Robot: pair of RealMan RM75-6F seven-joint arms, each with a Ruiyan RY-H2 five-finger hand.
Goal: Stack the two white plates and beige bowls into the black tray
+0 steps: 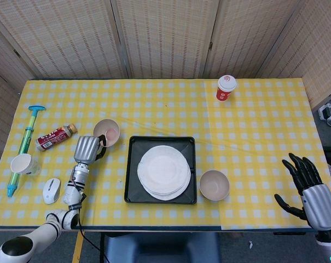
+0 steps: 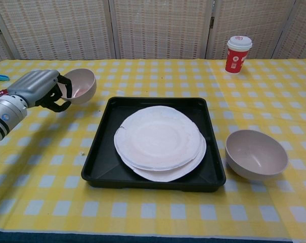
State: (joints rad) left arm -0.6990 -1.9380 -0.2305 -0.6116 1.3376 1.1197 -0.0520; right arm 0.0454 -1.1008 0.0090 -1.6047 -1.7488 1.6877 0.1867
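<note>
Left robot hand [image 2: 39,90] grips a beige bowl [image 2: 79,85] by its rim, fingers curled over the near edge. The bowl is tilted, its opening turned partly toward the chest camera, and looks lifted off the desk [image 1: 253,120], just beside the tray's [image 2: 99,152] far-left corner. Head view has the same bowl [image 1: 106,132] up-left of the tray [image 1: 131,170], with the hand [image 1: 86,149] below-left of it.

The black tray sits mid-desk. Two white plates [image 2: 160,142] lie stacked in it, the upper one offset slightly, so the lower rim shows at the near-right side. In head view the plates [image 1: 164,171] fill most of the tray floor.

The second bowl [image 2: 256,154] stands upright on the desk just right of the tray, close to its near-right corner but apart from it; head view [image 1: 214,184] agrees.

Right robot hand [image 1: 308,186] shows only in head view, at the desk's near-right edge, fingers spread wide, holding nothing, well apart from the bowls and tray.

Other items: red cup [image 1: 226,88] at the far side; on the left, a green-blue pump [image 1: 24,145], a bottle [image 1: 54,137] lying on its side, a white cup [image 1: 22,164] and a mouse [image 1: 51,190] near the left arm.
</note>
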